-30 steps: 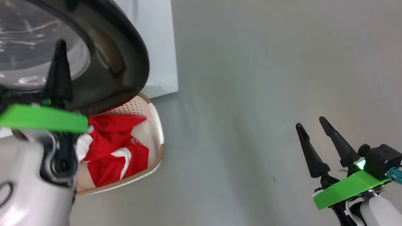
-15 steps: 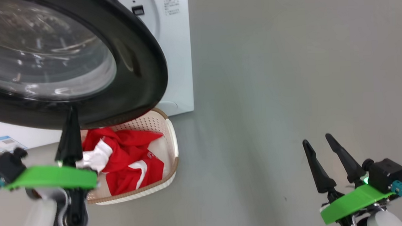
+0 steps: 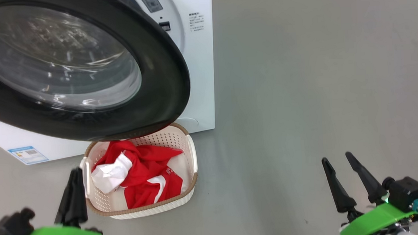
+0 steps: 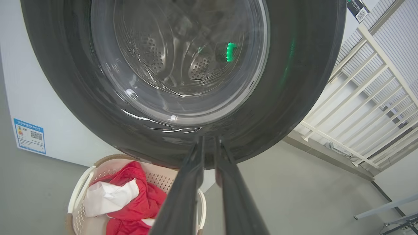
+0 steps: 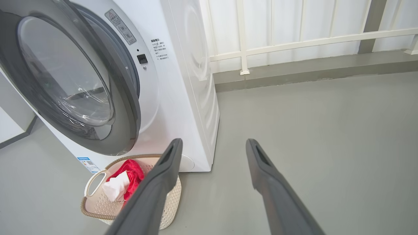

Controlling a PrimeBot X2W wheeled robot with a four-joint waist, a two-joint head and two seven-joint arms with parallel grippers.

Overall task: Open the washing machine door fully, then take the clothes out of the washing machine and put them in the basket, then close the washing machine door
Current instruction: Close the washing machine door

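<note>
since 1 second ago the left hand (image 3: 75, 171) has dropped away from the wide glossy black rim of the round glass washing machine door (image 3: 165, 80) and now sits low beside the left handle of the small cream perforated plastic basket (image 3: 193, 157); the head camera has shifted too. its 2 fingers are barely parted and have hold of nothing. the right hand (image 3: 336, 156) is spread wide and empty over the grey floor (image 3: 299, 92). soft red and white clothes (image 3: 144, 169) lie in the basket, just before the big white washing machine (image 3: 199, 61), whose door stands swung out.
</note>
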